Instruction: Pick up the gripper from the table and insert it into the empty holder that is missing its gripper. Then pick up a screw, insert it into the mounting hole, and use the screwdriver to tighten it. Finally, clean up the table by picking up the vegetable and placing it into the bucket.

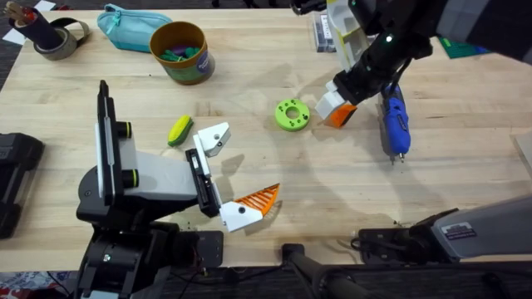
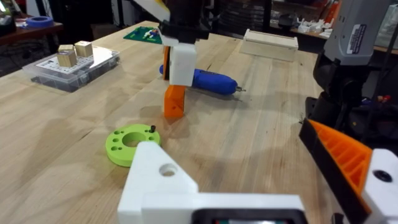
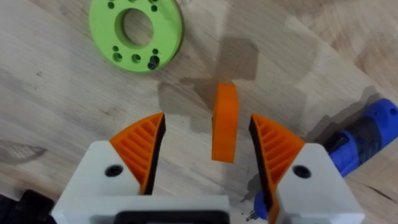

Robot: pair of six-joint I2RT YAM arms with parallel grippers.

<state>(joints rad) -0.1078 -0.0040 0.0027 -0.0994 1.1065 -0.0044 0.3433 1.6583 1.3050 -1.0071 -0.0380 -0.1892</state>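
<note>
**Desk:** What do you count on the table?

**Operator:** I see two grippers (image 3: 224, 122), one blue screwdriver (image 1: 394, 123), one corn-like vegetable (image 1: 179, 130), one yellow bucket (image 1: 182, 51) and one green disc (image 1: 292, 114).

**Desk:** How does the piece lie?

**Operator:** It stands upright, orange tip down on the wood, between disc and screwdriver. My right gripper (image 3: 208, 149) reaches down over it, pads spread either side, not touching. The left gripper (image 1: 241, 176) rests low, fingers apart, one holder bare.
</note>
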